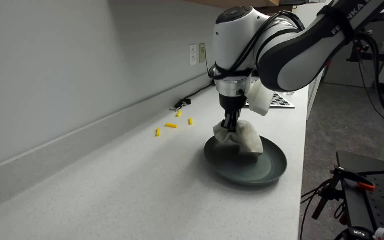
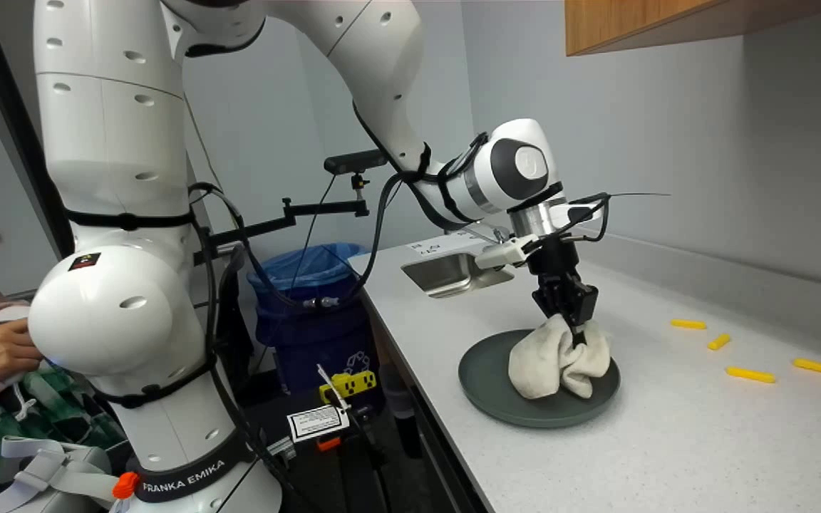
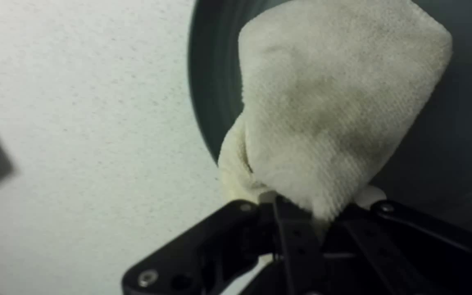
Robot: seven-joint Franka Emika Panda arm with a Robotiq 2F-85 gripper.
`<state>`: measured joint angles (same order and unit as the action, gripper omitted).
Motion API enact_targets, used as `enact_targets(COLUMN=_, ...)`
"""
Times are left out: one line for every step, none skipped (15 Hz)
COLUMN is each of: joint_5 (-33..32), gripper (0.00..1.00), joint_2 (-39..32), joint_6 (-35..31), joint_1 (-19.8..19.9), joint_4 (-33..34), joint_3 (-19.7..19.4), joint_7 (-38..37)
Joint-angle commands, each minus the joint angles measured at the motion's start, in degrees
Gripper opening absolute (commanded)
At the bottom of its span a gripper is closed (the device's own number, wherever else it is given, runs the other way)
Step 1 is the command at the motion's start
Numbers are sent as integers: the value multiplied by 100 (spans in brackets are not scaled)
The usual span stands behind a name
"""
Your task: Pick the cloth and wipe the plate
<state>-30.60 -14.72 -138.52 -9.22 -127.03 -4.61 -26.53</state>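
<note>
The cloth is off-white with darker smudges. It is bunched and shows in both exterior views [image 1: 250, 140] [image 2: 540, 362] and in the wrist view [image 3: 334, 78]. The round dark green plate [image 1: 263, 170] lies on the counter under the cloth, and also shows in an exterior view [image 2: 485, 374] and in the wrist view [image 3: 213, 73]. My gripper [image 1: 231, 126] points down over the plate, and also shows in an exterior view [image 2: 576, 333]. In the wrist view my gripper [image 3: 316, 213] is shut on the cloth. The cloth hangs onto or just above the plate; its underside is hidden.
Several yellow sticks [image 1: 171, 125] [image 2: 750, 374] lie on the counter near the wall. A black-and-white patterned board [image 1: 280, 100] and a metal sink [image 2: 450, 274] lie beyond the plate. A wooden cabinet [image 2: 638, 28] hangs overhead. The counter's edge runs close to the plate.
</note>
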Motion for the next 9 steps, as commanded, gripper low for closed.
enact_targets(joint_5=-703, gripper=2, joint_2=114, joint_6=599, joint_1=-124, joint_4=-73, joint_3=-138, joint_7=-719)
enact_targets(joint_5=-738, gripper=2, joint_2=109, joint_6=781, joint_1=-95, joint_4=-104, joint_3=-80, joint_7=-751)
enact_targets(joint_5=-698, gripper=2, joint_2=97, joint_6=945, joint_1=-62, joint_4=-131, joint_3=-6, joint_7=-709)
enact_targets(joint_5=-582, gripper=2, joint_2=80, joint_6=1080, joint_1=-33, joint_4=-152, joint_3=71, joint_7=-583)
enact_targets(joint_5=-470, gripper=2, joint_2=60, joint_6=1108, joint_1=1, joint_4=-184, joint_3=147, joint_7=-431)
enact_targets(joint_5=-307, gripper=2, joint_2=17, joint_6=1060, joint_1=46, joint_4=-202, joint_3=240, joint_7=-208)
enact_targets(joint_5=-153, gripper=2, joint_2=-14, joint_6=949, joint_1=75, joint_4=-225, joint_3=320, joint_7=-7)
enact_targets(joint_5=25, gripper=2, joint_2=-24, joint_6=830, joint_1=85, joint_4=-258, joint_3=410, joint_7=209)
enact_targets(joint_5=292, gripper=2, joint_2=-41, joint_6=627, joint_1=129, joint_4=-268, joint_3=510, joint_7=554)
